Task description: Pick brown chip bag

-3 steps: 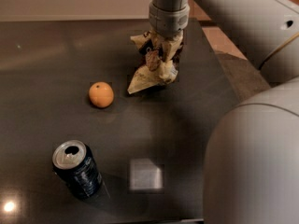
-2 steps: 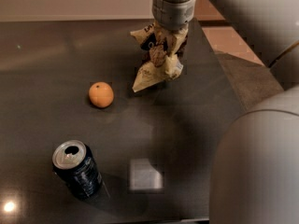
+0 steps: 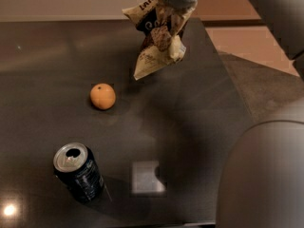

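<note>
The brown chip bag (image 3: pixel 156 37) hangs crumpled in the air above the far part of the dark table (image 3: pixel 199 118), its tan end pointing down and left. My gripper (image 3: pixel 167 20) comes down from the top edge and is shut on the bag's dark middle. The bag is clear of the table surface.
An orange (image 3: pixel 102 96) lies left of centre on the table. A dark soda can (image 3: pixel 79 172) stands upright at the front left. My arm's pale body (image 3: pixel 266 175) fills the lower right. The table's right edge meets the floor (image 3: pixel 266 75) beyond.
My gripper has risen with the chip bag in it; the bag has left the table and now hangs in the air. The orange and the can have not moved.
</note>
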Controlling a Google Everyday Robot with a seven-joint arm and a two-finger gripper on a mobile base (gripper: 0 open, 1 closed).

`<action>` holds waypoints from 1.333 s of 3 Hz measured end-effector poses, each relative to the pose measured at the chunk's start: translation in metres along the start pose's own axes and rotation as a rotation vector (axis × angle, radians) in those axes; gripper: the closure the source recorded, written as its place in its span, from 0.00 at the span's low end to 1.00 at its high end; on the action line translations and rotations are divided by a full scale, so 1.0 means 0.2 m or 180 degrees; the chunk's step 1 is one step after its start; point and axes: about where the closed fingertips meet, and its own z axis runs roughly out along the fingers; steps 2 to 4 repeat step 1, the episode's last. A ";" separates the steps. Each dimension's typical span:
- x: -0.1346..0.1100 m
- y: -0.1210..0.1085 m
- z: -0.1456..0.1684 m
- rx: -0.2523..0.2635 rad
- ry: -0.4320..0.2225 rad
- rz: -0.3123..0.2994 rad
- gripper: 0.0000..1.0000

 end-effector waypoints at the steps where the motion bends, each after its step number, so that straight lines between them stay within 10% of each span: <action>1: 0.02 -0.04 0.01 0.0078 0.0041 -0.0003 1.00; 4: 0.02 -0.04 0.01 0.0078 0.0041 -0.0003 1.00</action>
